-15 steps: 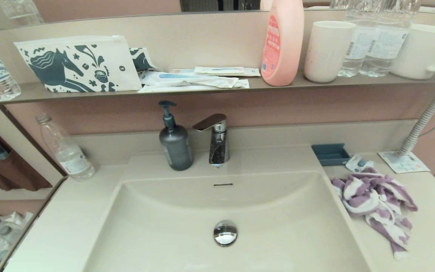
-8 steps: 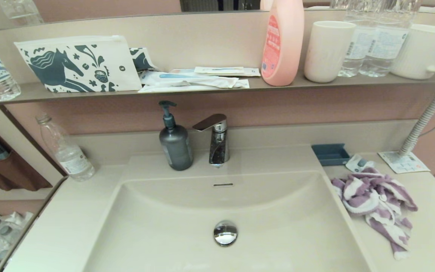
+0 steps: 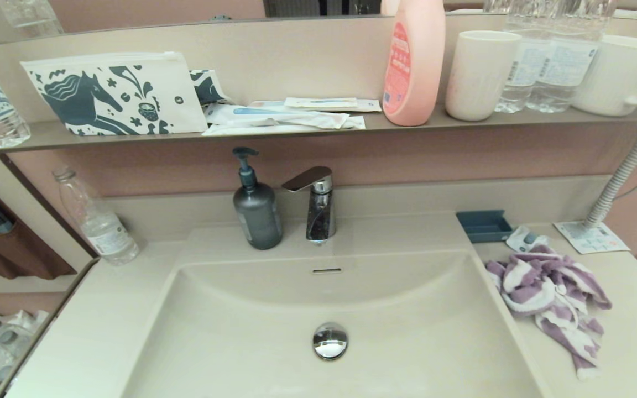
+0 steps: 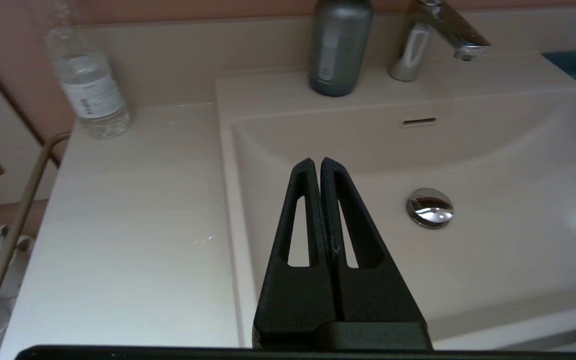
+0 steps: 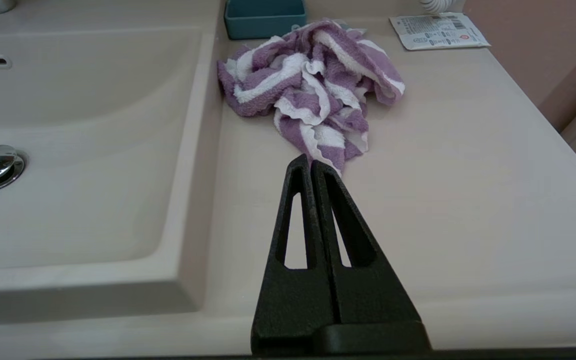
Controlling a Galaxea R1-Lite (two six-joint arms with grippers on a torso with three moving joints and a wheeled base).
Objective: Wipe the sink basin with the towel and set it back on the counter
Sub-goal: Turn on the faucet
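Both claws clenched empty, left claw [image 4: 316, 161], right claw [image 5: 306, 159], towel [image 3: 551, 290] beside blue tray [image 3: 484, 225]

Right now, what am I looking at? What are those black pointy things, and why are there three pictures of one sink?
The black pointy things are a robot's two grippers, its fingers. One camera sits on the robot's head and sees the whole sink basin. One sits on each wrist, looking along the fingers. The left gripper is pressed shut above the basin, near the shiny drain plug. The right gripper is shut too, above the counter, pointing at the crumpled purple-and-white towel. Neither holds anything. The towel lies on the counter beside the basin, waiting to be picked up.
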